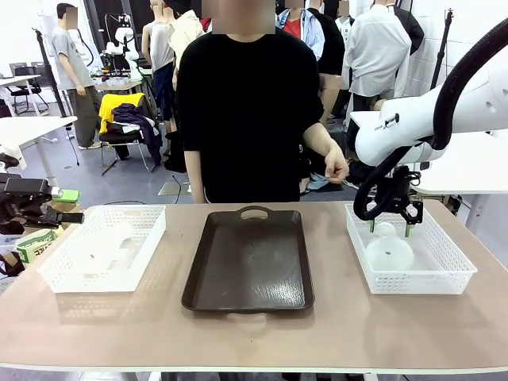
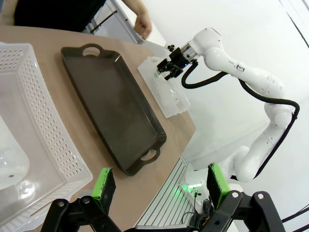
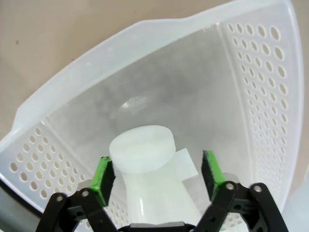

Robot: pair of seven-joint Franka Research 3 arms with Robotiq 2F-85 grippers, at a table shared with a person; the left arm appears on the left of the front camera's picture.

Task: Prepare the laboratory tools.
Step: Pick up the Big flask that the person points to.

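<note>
Right gripper (image 3: 158, 171), part-open, loosely straddles the flask (image 3: 142, 150) inside the right basket (image 3: 270, 96); left gripper (image 2: 161, 186) gapes empty beside the left basket.

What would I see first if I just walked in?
Probably the right gripper hanging down into the white basket at the table's right end, with its green pads on either side of the neck of a frosted flask and not yet squeezed shut. Next you'd see the big dark tray in the middle of the table, and a person in black standing right behind it.
</note>
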